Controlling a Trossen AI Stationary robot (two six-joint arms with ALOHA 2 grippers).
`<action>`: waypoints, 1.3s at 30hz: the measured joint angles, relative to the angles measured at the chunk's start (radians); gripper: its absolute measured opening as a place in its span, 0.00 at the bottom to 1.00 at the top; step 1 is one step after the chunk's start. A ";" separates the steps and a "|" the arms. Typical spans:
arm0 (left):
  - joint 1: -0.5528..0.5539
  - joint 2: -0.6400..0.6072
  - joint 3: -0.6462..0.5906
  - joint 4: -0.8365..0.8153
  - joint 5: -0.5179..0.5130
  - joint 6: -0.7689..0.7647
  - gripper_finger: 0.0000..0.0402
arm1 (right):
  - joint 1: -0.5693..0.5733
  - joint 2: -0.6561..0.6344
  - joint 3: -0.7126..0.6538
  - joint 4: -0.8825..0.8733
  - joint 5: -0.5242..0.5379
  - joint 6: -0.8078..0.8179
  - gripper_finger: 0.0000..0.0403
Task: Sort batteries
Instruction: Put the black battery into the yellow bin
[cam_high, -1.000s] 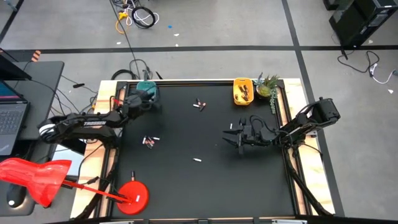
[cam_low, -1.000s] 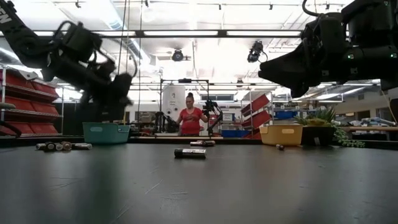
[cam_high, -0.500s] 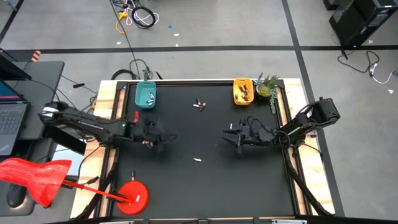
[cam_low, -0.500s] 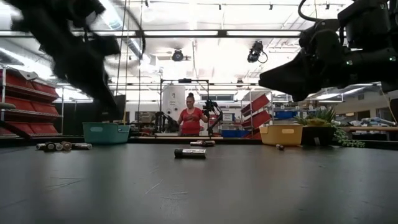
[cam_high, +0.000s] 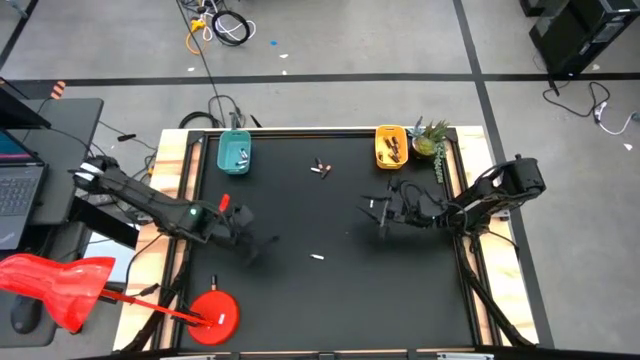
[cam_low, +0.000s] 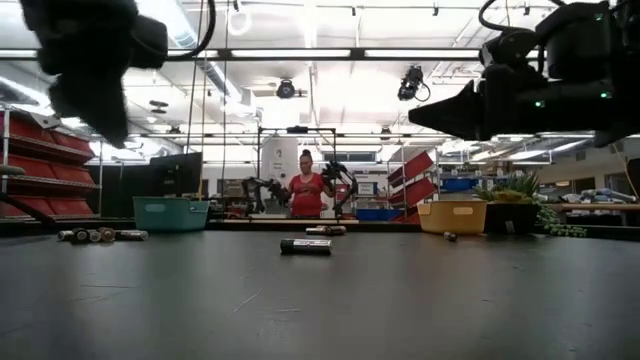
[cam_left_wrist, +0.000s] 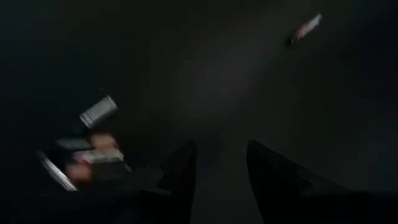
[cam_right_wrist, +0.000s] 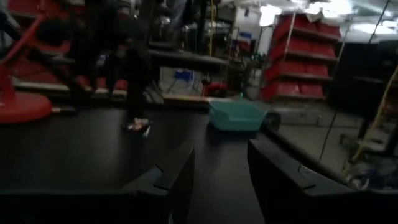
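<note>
Hovering over the left side of the black table, my left gripper has its two fingers parted with nothing between them; a small cluster of batteries lies on the mat just beside it, with one lone battery well apart. My right gripper hangs above the right half of the table, its fingers also spread and empty. Between my two arms a single pale battery lies on the bare mat, and another small group of batteries sits nearer the far edge. At that far edge stand the teal tray on the left and the yellow tray on the right, with a small green plant just beside the yellow one. A red round base sits at the near left corner. Beyond the table, a person in a red top stands among red shelving under bright ceiling lights
</note>
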 joint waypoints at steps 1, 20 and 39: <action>-0.013 0.019 0.000 -0.002 0.034 -0.039 0.37 | -0.022 0.000 0.000 0.013 -0.035 -0.008 0.39; -0.240 0.095 -0.004 -0.067 0.498 -0.923 0.37 | -0.275 -0.002 0.098 0.112 -0.468 0.003 0.39; -0.292 0.095 -0.060 -0.204 0.367 -1.039 0.37 | -0.288 -0.002 0.116 0.112 -0.516 -0.015 0.39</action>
